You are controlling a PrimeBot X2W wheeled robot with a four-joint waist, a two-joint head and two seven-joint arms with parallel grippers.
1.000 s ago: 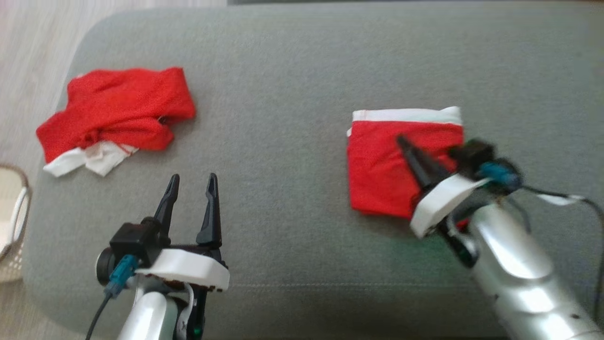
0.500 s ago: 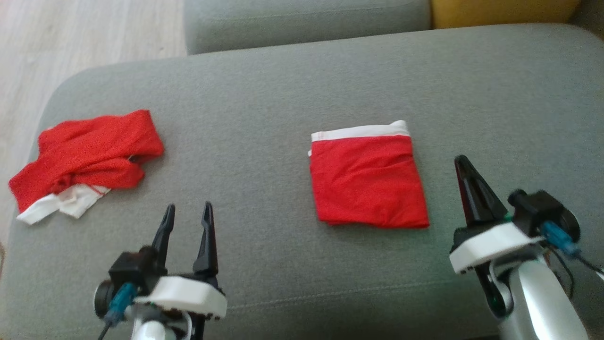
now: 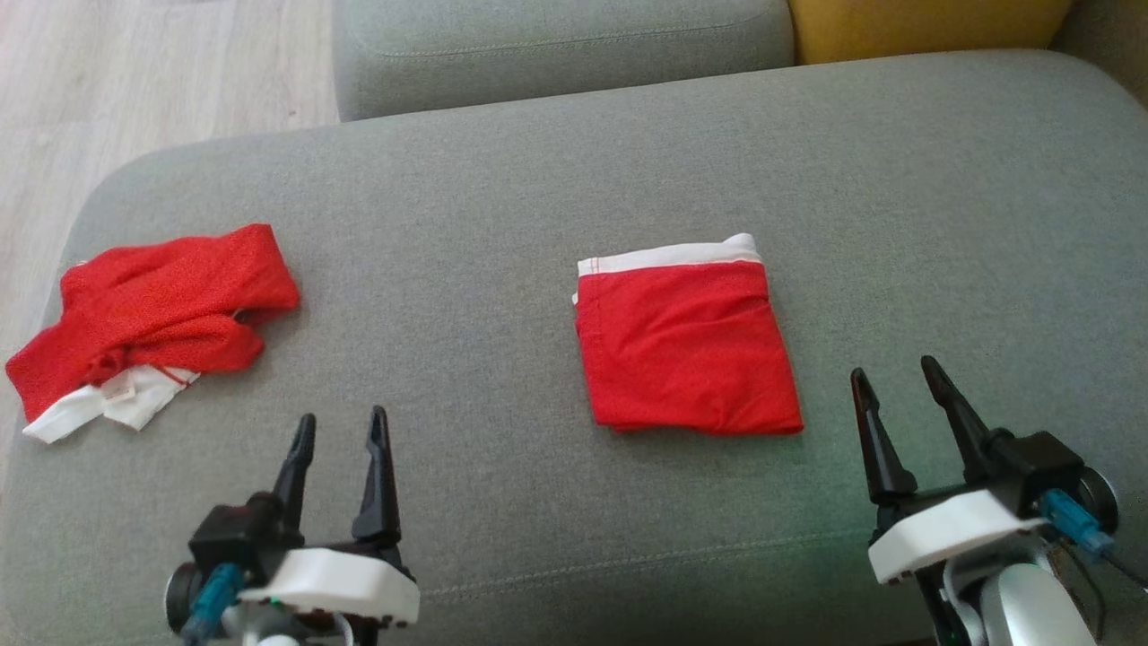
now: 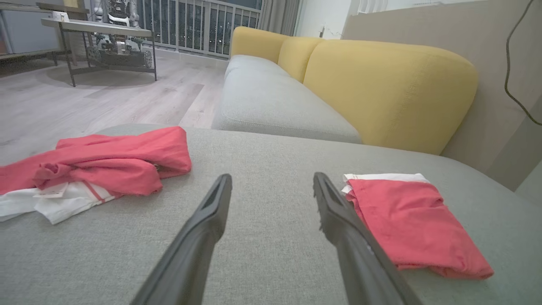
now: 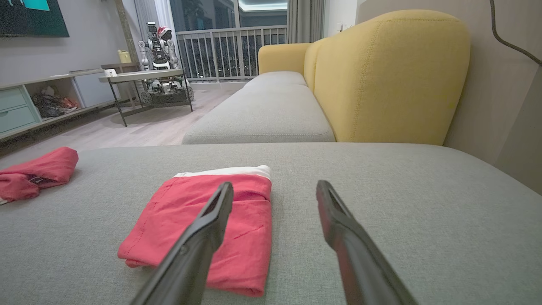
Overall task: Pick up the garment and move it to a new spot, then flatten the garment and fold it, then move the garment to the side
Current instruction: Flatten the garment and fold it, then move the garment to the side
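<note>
Garment is laid folded on sofa; L fingers & R fingers are held wide, empty, clear: fold prob. done.

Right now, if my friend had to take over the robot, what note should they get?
Left gripper: jaws open, empty, above the grey cushion.
Right gripper: jaws open, empty, just right of the folded garment.
Done: that red garment with a white band lies folded flat, mid-cushion.
To do: the crumpled red garment near the cushion's left edge is not folded; probably pick it up, flatten it, fold it and set it aside.
</note>
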